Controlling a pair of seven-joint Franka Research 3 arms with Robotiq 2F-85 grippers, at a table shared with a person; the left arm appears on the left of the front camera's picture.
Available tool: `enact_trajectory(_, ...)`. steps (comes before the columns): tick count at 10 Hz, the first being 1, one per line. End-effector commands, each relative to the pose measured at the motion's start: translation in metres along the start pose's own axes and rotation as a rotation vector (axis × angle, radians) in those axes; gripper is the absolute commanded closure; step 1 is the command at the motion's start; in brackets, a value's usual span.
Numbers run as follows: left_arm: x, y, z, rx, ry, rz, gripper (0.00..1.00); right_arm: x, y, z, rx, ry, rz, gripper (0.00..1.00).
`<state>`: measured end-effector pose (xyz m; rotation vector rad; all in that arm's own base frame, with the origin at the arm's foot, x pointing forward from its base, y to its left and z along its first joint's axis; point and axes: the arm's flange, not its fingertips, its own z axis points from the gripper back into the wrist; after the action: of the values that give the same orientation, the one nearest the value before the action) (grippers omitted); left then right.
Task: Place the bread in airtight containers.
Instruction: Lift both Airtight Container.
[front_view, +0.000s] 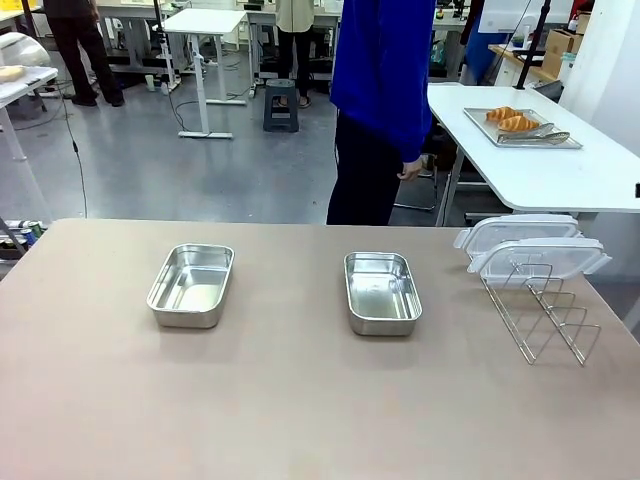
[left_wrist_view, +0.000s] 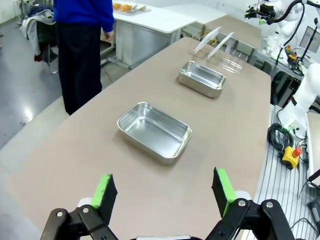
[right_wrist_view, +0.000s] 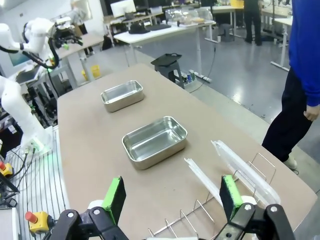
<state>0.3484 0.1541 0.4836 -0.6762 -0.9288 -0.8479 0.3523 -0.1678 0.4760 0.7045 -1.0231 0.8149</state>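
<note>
The brown table (front_view: 300, 420) stretched ahead of both pairs of fingers, and a person in blue (front_view: 385, 90) stood at its far edge. Beyond it, a white side table (front_view: 560, 175) carried a tray (front_view: 570, 142) with the two croissants (front_view: 512, 120), well away from either pair. The wire rack (front_view: 545, 315) with two clear lids (right_wrist_view: 240, 162) stood just ahead of the right fingers (right_wrist_view: 116, 197). One empty steel tin (left_wrist_view: 155, 131) lay straight ahead of the left fingers (left_wrist_view: 105, 192), and a second steel tin (left_wrist_view: 202, 79) lay farther on. Both pairs were spread wide, holding nothing.

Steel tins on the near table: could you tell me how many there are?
2. One steel tin lies left on the table, the other near its middle, beside the wire rack.
</note>
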Motion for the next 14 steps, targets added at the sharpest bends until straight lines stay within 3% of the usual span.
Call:
enact_trajectory(1, 0.0005, 0.0019, 0.0008, -0.006, -0.029, -0.020, 0.00, 0.0011, -0.0035, -0.0007, 0.002, -0.025, 0.030, 0.00)
enact_trajectory(14, 0.0005, 0.0019, 0.0008, -0.006, -0.029, -0.020, 0.00, 0.0011, -0.0035, -0.0007, 0.002, -0.025, 0.030, 0.00)
